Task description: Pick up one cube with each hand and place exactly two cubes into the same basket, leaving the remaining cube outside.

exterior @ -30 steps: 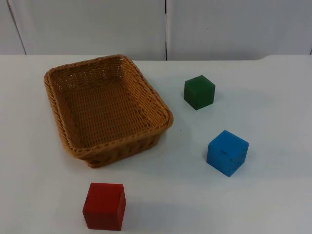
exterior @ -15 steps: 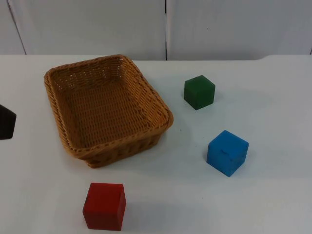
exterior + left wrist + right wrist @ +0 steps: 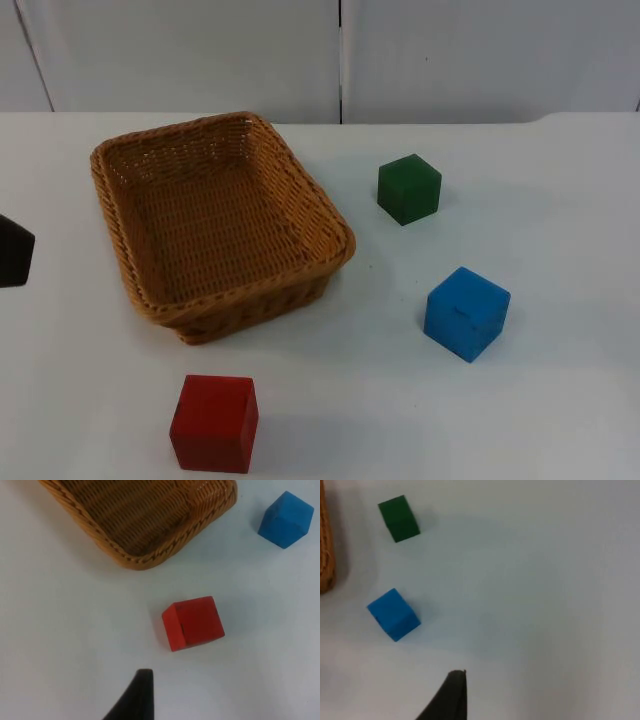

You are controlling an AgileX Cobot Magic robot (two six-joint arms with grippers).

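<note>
An empty brown wicker basket (image 3: pixel 330 215) lies at the table's left middle. The red cube (image 3: pixel 214 422) sits near the front edge, just in front of the basket. The blue cube (image 3: pixel 466 312) rests right of centre, and the green cube (image 3: pixel 409 188) behind it, beside the basket's right rim. My left gripper (image 3: pixel 14 250) pokes in at the far left, level with the basket; its wrist view looks down on the red cube (image 3: pixel 193 622) close ahead. My right gripper (image 3: pixel 451 697) hangs high over the table's right side, well away from the blue cube (image 3: pixel 394 614) and green cube (image 3: pixel 398 518).
The grey partition wall (image 3: pixel 340 55) closes the table at the back. White table top (image 3: pixel 560 220) stretches open to the right of the cubes and between the basket and the front edge.
A black part of my left arm has come into the top view at the left edge. The cubes and the basket have not moved.
</note>
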